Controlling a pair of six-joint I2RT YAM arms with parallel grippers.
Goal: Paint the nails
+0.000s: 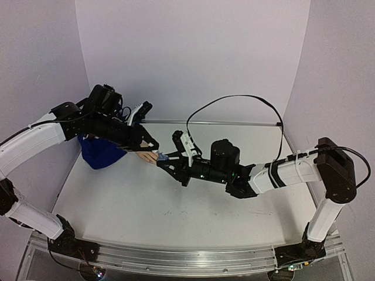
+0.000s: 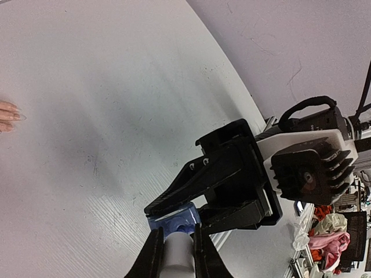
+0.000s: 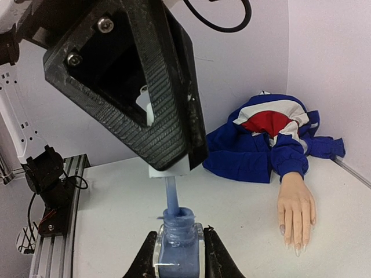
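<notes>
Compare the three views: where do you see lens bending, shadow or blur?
Top view: the front rail bows. Left wrist view: the table edge curves, a soft shadow lies on it, the white cap is blurred. Right wrist view: the left claw looms dark; the hand is sharp.

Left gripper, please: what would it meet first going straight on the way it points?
Probably the blue bottle, held by the right gripper; the left gripper's brush dips into its open neck.

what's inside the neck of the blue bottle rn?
A blue brush stem, hanging from the white cap in the left gripper, enters the open neck of the bottle. The brush tip is hidden below the rim.
</notes>
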